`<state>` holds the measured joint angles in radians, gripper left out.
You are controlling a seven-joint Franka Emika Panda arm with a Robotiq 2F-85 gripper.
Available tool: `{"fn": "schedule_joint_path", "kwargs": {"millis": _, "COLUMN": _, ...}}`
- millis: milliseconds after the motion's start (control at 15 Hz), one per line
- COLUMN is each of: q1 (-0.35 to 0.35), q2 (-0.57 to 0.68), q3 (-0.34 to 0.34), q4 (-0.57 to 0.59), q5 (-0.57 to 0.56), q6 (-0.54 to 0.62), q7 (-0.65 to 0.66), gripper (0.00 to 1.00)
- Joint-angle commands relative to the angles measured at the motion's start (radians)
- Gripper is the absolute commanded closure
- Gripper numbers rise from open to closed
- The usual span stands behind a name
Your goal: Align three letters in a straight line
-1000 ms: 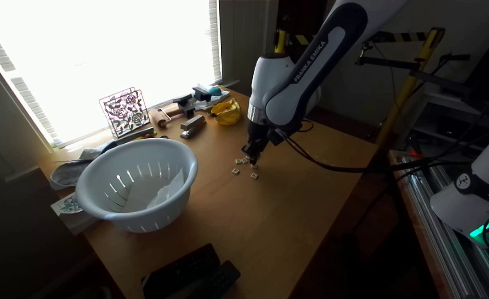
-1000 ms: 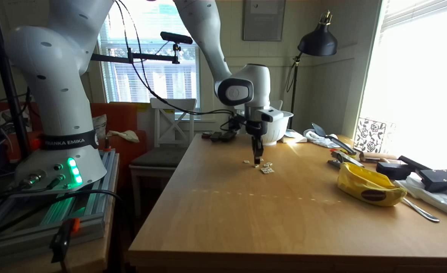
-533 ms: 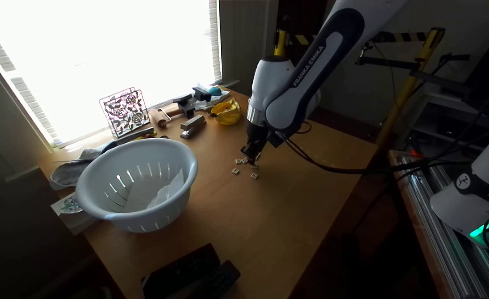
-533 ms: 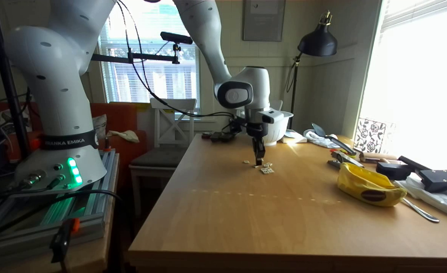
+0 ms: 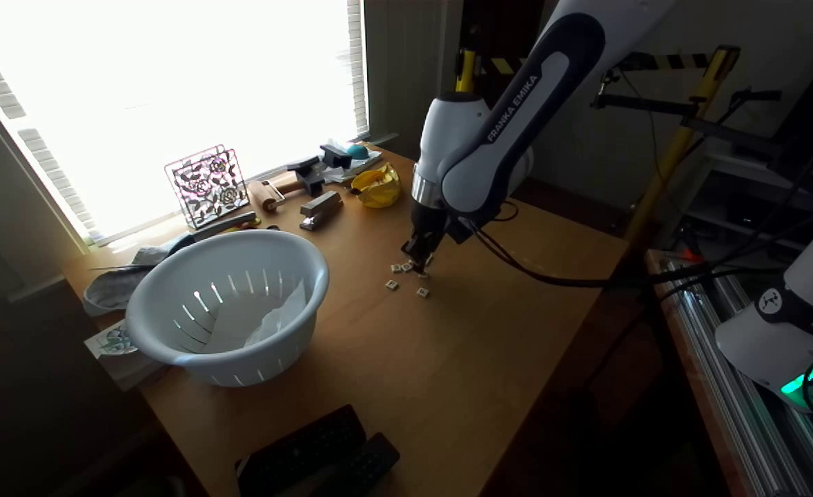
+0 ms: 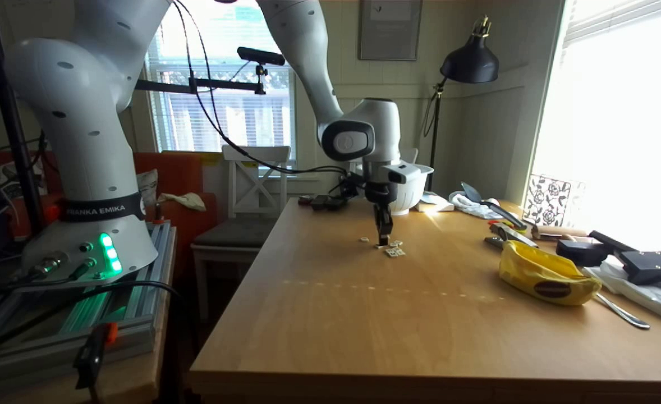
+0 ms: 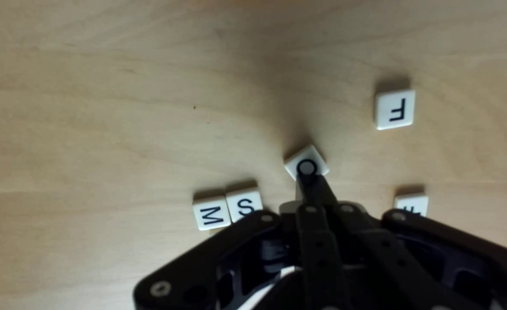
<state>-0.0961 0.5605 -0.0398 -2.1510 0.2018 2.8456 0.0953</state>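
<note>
The letters are small cream tiles on the wooden table. In the wrist view an M tile (image 7: 211,214) and an S tile (image 7: 243,203) lie side by side, nearly touching. An O tile (image 7: 297,162) sits turned at an angle just beyond my fingertips. An F tile (image 7: 394,110) lies up to the right. Another tile (image 7: 411,201) is partly hidden by a finger link. My gripper (image 7: 313,183) is shut, its tip overlapping the O tile's near edge; contact is not clear. The gripper also shows low among the tiles in both exterior views (image 5: 418,268) (image 6: 384,241).
A white colander (image 5: 227,304) stands on the table near the tiles. A stapler (image 5: 321,209), a yellow banana-like pouch (image 5: 377,186) and dark clutter (image 5: 306,174) lie along the window side. Dark items (image 5: 320,449) lie at the table's end. Cables hang from the arm.
The gripper has come down slightly toward the table beside the tiles over the last second. In the last half second it has barely moved. The tiles show no clear shift.
</note>
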Motion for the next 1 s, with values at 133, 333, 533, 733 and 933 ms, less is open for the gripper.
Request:
{"fn": "schedule_joint_path", "kwargs": {"millis": 133, "q1": -0.015, "q2": -0.006, "q3": 0.015, "q4": -0.022, "q5": 0.028, "q6": -0.012, "q7": 0.039, "gripper": 1.00}}
{"fn": "schedule_joint_path", "kwargs": {"millis": 333, "q1": -0.006, "q2": -0.021, "q3": 0.013, "q4": -0.036, "q5": 0.043, "q6": -0.031, "q7": 0.089, "gripper": 1.00}}
{"fn": "schedule_joint_path", "kwargs": {"millis": 533, "q1": 0.007, "q2": -0.034, "q3": 0.004, "q4": -0.052, "q5": 0.048, "q6": -0.044, "q7": 0.139, "gripper": 1.00}}
{"fn": "schedule_joint_path", "kwargs": {"millis": 733, "q1": 0.014, "q2": -0.041, "q3": 0.001, "q4": -0.064, "q5": 0.062, "q6": -0.050, "q7": 0.193, "gripper": 1.00}}
{"fn": "schedule_joint_path", "kwargs": {"millis": 933, "q1": 0.025, "q2": -0.043, "q3": -0.006, "q4": -0.068, "q5": 0.075, "q6": -0.050, "q7": 0.242, "gripper": 1.00}}
